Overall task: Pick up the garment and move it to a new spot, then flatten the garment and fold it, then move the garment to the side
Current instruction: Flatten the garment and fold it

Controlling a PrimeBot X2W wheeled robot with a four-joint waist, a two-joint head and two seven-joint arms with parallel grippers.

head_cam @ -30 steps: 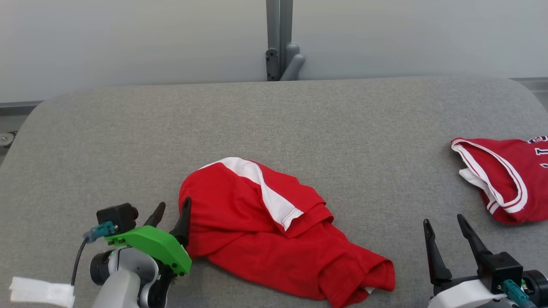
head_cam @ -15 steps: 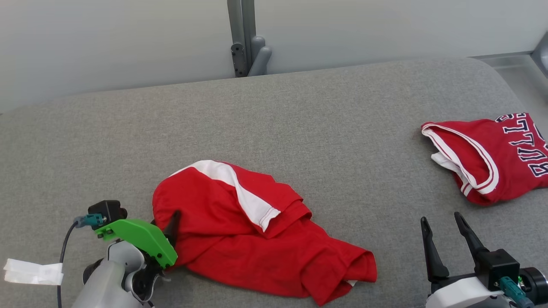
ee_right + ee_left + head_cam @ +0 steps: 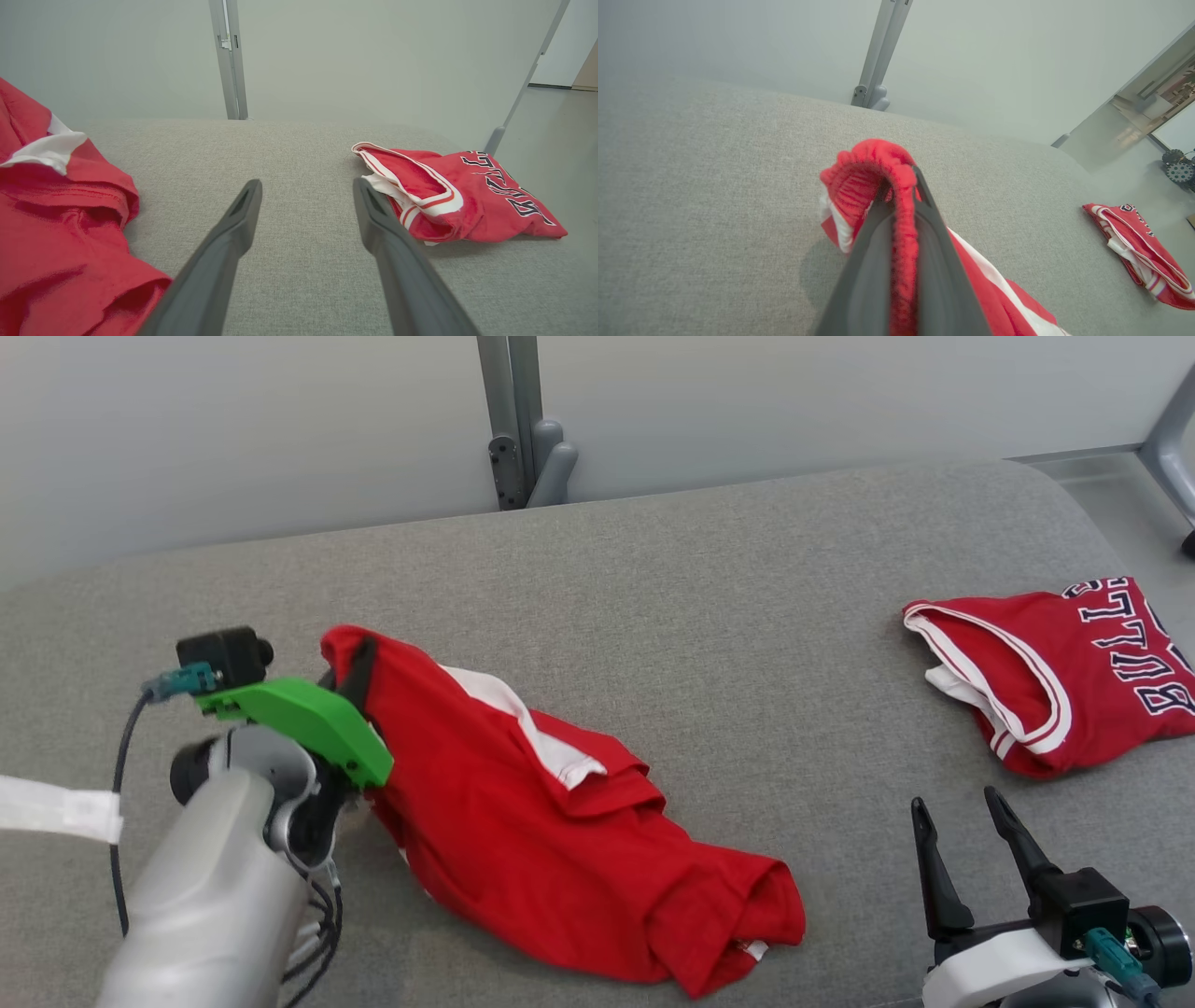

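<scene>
Garment (image 3: 523, 840): red with a white stripe, crumpled, at the near middle-left of the desk (image 3: 747, 569). Its far-left edge is raised off the surface, and the rest slopes down to a bunched end at the near right.

Left claw (image 3: 359, 663): at the left of the desk, fingers together and clamped on the garment's ribbed edge. In the left wrist view the red band (image 3: 859, 182) curls over and between the two fingers, with a shadow on the grey fabric beneath.

Right claw (image 3: 957, 803): at the near right, fingers apart and holding nothing. In the right wrist view it (image 3: 307, 184) stands over bare grey fabric between the garment (image 3: 56, 210) and the jersey (image 3: 467, 200).

Jersey (image 3: 1074, 681): red with white trim and dark lettering, lying crumpled at the right edge of the desk, well apart from the garment.

Desk: covered in grey woven fabric, with rounded far corners.

Post (image 3: 513, 420): a grey upright with a bracket, behind the far edge of the desk, against a pale wall.
</scene>
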